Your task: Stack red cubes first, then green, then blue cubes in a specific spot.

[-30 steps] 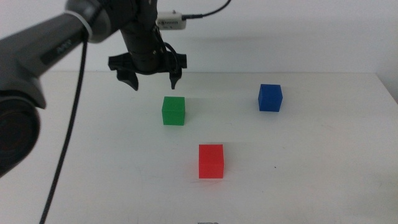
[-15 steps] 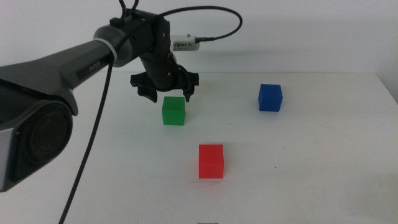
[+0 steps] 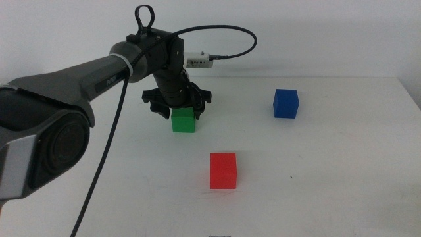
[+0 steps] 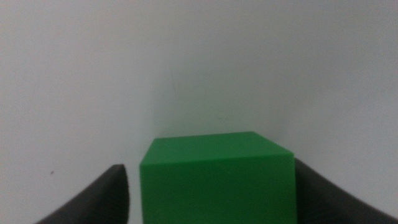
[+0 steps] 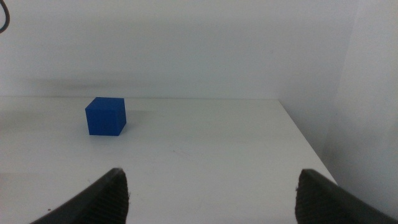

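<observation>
While the left tool [image 3: 177,107] hangs low over the green cube [image 3: 183,121], its two jaws stand spread, one on each side of the block and not yet pressed against it. From the left wrist camera the green cube [image 4: 216,177] sits squarely between the jaws, with a thin gap showing on one side at least, so closing looks like the next thing needed. The red cube [image 3: 223,170] lies on the white counter [image 3: 329,171] nearer the camera and a little to the right of the green one, well apart from it; that is the direction the carry would have to go. The blue cube [image 3: 285,103] rests farther right. The right tool [image 5: 211,186] waits out of the overhead view, jaws wide apart and holding nothing, facing the blue cube [image 5: 106,116].
</observation>
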{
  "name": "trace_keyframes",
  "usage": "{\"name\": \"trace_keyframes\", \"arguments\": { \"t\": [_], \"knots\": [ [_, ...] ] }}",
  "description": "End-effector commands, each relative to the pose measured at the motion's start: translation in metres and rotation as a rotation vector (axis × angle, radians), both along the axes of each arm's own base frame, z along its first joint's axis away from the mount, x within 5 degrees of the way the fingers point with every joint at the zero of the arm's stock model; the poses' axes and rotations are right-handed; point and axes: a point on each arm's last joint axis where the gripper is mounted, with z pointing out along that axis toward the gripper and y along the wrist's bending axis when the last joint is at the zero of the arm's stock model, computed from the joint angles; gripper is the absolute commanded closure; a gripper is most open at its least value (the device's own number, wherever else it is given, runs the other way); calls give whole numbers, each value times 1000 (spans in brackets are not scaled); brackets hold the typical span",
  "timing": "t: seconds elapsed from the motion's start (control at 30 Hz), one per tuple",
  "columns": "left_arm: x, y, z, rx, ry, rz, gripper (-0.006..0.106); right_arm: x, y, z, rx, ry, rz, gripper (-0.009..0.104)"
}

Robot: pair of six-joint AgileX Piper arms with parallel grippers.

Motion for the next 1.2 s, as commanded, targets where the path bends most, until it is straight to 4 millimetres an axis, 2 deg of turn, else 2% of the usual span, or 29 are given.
{"name": "trace_keyframes", "arguments": {
  "t": [0.0,0.2,0.3,0.4,0.5,0.6,0.77,0.93,1.17],
  "knots": [
    [0,-2,43,-60,-115,0,27,-2,0,15,-27,-111,-2,1],
    [-3,-3,44,-71,-87,4,63,-2,0,15,-27,-111,-2,1],
    [-8,0,57,-57,-84,-21,77,-2,0,15,-27,-111,-2,1],
    [-15,4,72,-41,-83,-28,85,-2,0,15,-27,-111,-2,1],
    [-27,8,86,-55,-96,-5,87,-2,0,15,-27,-111,-2,1],
    [-48,12,94,-68,-119,22,87,-2,0,15,-27,-111,-2,1],
    [-102,11,111,-142,-170,97,87,-2,0,15,-27,-111,-2,1],
    [-143,-10,120,-138,-182,151,87,-2,0,15,-27,-111,-2,1],
    [-173,-55,118,-153,-185,134,87,-2,0,15,-27,-111,-2,1]
  ]
}}
